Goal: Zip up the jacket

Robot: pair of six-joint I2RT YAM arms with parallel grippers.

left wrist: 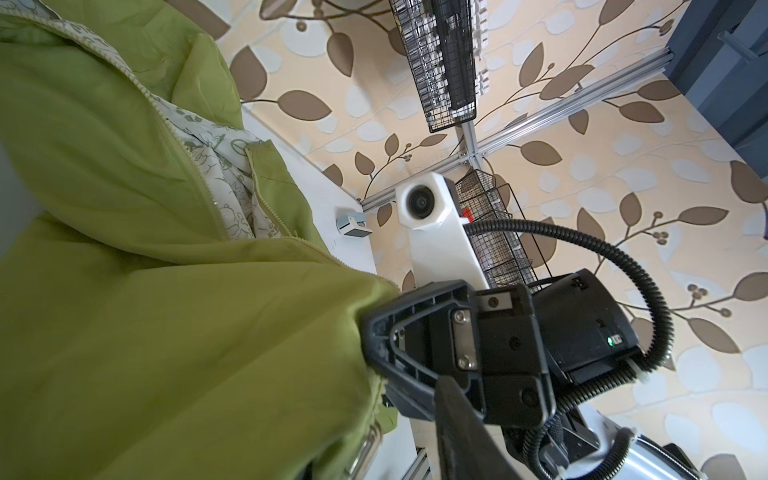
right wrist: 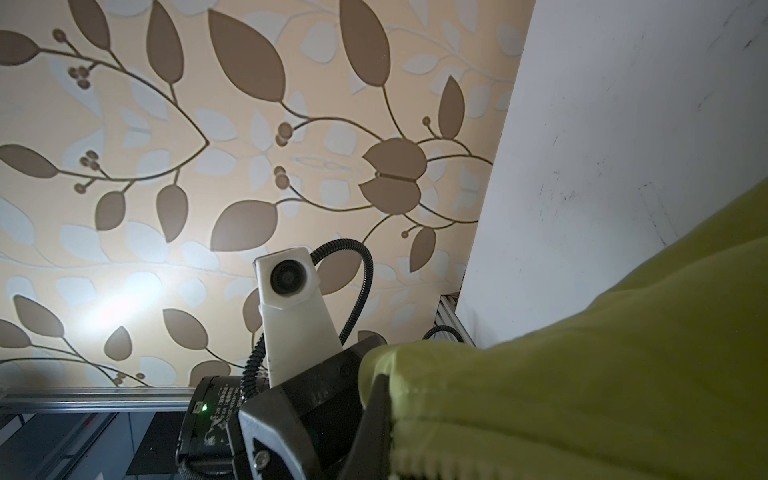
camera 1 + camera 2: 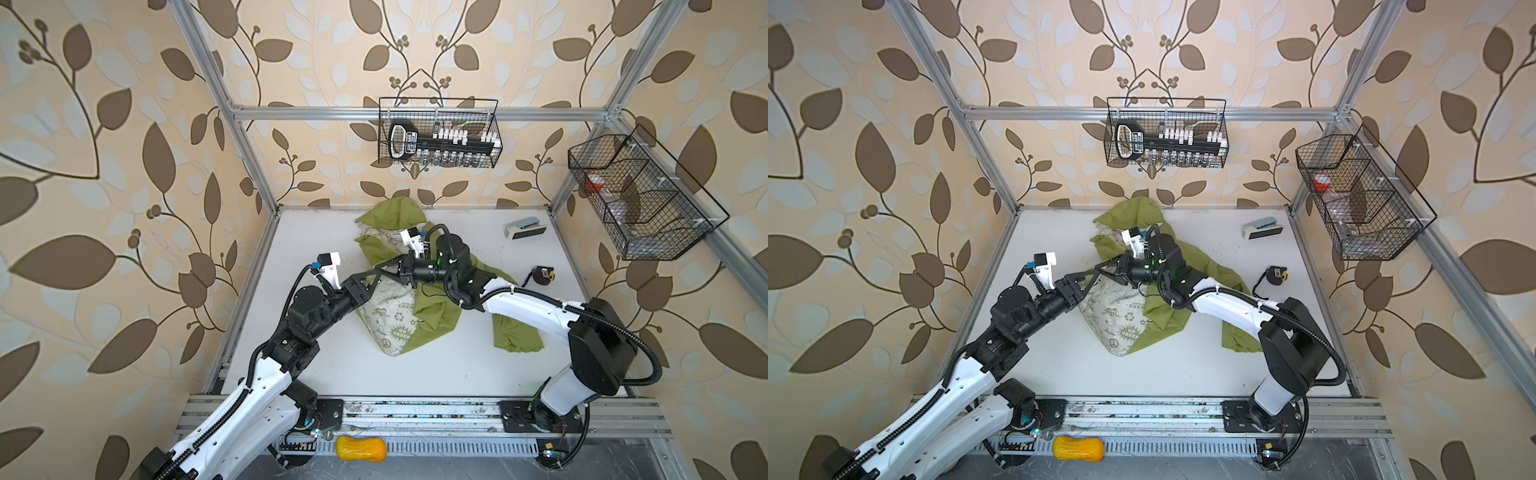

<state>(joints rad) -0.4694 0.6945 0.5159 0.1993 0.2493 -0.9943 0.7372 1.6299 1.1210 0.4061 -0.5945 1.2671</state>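
On the white desk point(image 3: 415, 374), middle to rear, in both top views: the jacket point(image 3: 436, 318), olive-green, lying crumpled with its front thrown open and the printed white lining point(image 3: 388, 311) facing up. The right hand point(image 1: 368, 336) is clamped shut on a bunched fold of the green cloth. The left hand point(image 3: 372, 277) points at that same spot from the opposite side, one finger close against the fabric edge. How wide its jaws stand, and whether they hold any cloth, cannot be told.

In the left wrist view the two rows of zip teeth point(image 1: 195, 174) run apart, with lining between them, and the metal slider shows at the bottom.

Progress, judged: none of the zip is closed. Left to do: align the front edges, engage the slider, and draw it up.
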